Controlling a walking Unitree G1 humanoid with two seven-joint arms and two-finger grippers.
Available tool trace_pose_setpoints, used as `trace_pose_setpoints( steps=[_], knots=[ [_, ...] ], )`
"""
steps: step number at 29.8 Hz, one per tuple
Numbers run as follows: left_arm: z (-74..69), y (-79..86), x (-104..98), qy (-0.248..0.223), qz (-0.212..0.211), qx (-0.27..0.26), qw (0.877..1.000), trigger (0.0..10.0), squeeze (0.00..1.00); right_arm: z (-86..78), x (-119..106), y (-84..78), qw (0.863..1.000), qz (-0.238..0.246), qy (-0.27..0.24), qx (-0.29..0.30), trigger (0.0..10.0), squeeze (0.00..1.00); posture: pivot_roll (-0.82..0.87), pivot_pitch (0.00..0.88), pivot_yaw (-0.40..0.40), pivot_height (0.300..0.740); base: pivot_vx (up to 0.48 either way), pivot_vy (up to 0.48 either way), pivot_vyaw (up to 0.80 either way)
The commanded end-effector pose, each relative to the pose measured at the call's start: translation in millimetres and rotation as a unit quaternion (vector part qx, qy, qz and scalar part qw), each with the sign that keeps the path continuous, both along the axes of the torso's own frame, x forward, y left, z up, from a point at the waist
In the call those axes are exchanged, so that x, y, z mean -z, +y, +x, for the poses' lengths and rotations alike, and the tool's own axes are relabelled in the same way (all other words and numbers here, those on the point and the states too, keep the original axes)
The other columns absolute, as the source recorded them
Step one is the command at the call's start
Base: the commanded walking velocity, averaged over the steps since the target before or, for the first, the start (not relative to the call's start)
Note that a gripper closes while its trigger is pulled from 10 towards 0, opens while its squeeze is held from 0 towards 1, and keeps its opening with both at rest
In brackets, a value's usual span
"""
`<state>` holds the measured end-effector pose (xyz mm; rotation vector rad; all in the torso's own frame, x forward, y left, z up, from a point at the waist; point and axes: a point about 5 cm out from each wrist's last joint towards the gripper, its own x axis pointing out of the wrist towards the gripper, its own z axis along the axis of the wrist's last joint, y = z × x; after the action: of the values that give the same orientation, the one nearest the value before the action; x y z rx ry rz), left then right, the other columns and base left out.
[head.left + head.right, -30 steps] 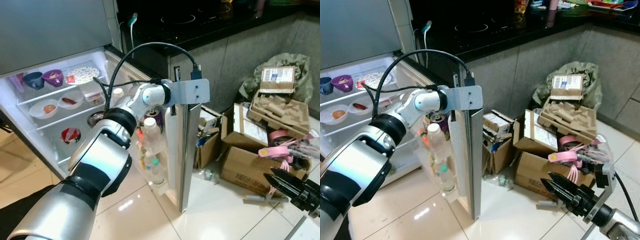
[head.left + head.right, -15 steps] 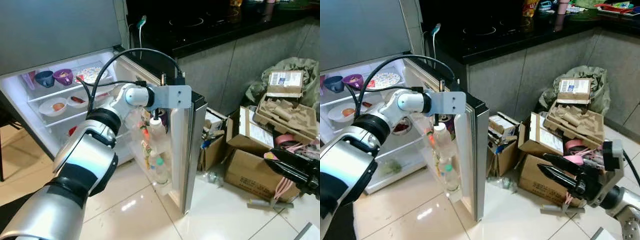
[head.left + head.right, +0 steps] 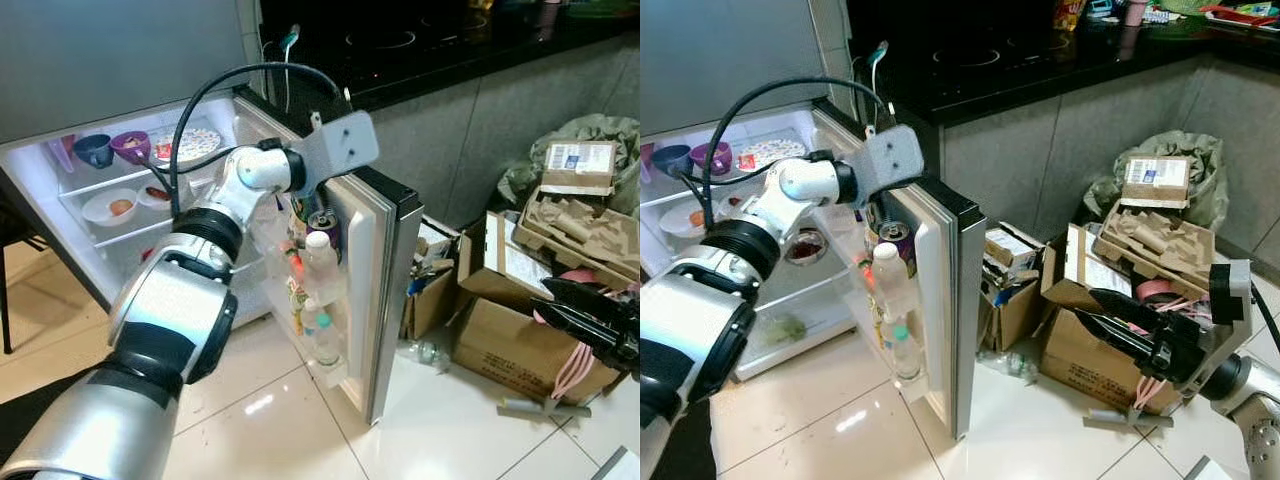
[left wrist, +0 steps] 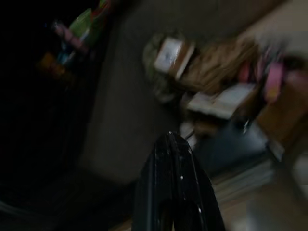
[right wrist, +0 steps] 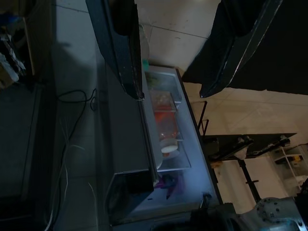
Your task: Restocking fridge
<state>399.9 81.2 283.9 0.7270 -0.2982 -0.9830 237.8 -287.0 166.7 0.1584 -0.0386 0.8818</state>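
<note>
The fridge [image 3: 60, 185] stands open, with its lit shelves holding bowls [image 3: 110, 206], two cups [image 3: 95, 150] and a patterned plate [image 3: 190, 145]. Its door [image 3: 378, 270] is swung out toward me, and the door shelves carry a white bottle [image 3: 318, 262], a can [image 3: 322, 220] and smaller bottles lower down. My left arm reaches across to the door's top inner corner, and its wrist plate [image 3: 335, 150] hides the fingers there. In the left wrist view the left gripper [image 4: 171, 140] looks shut and holds nothing. My right gripper [image 3: 1092, 322] hovers open and unladen over the cardboard boxes.
Cardboard boxes [image 3: 505, 320] and a sack of flattened cardboard [image 3: 580, 175] crowd the floor to the right of the door. A dark counter [image 3: 420, 45] runs behind the fridge, with a charging cable [image 3: 285, 45] at its near end. Glossy tiles [image 3: 260, 420] lie in front.
My left wrist has lifted and tilted back from the door's top edge toward the fridge. The right gripper has risen a little over the boxes. The camera has shifted.
</note>
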Motion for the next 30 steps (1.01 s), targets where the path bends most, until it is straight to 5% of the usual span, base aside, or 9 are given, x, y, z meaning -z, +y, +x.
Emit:
trace_pose_setpoints(
  steps=[1, 7, 14, 30],
  knots=[
    [0.4, -4.9, -13.6, -0.012, -0.019, 0.000, 1.000, 10.0, 0.00, -1.6, 3.8, -1.2, 1.000, -0.008, 0.007, 0.002, 10.0, 0.00, -0.08, 0.000, 0.019, 0.732, 0.000, 0.000, 0.00],
    [7.1, -7.3, -14.9, -0.026, -0.041, -0.068, 0.996, 10.0, 0.00, -2.4, 4.5, 4.8, 1.000, -0.004, 0.001, -0.008, 10.0, 0.00, -0.09, 0.000, 0.038, 0.732, 0.000, 0.000, 0.00],
    [11.7, -11.2, -1.6, -0.015, -0.014, -0.118, 0.993, 10.0, 0.00, -12.5, 0.8, 10.6, 1.000, -0.006, -0.010, -0.021, 10.0, 0.00, -0.13, 0.000, 0.079, 0.732, 0.000, 0.000, 0.00],
    [12.4, -28.8, 6.5, -0.052, 0.051, -0.148, 0.986, 10.0, 0.00, -45.0, -3.0, 20.6, 0.999, -0.015, 0.006, -0.037, 10.0, 0.00, -0.18, 0.005, 0.115, 0.732, 0.000, 0.000, 0.00]
  ],
)
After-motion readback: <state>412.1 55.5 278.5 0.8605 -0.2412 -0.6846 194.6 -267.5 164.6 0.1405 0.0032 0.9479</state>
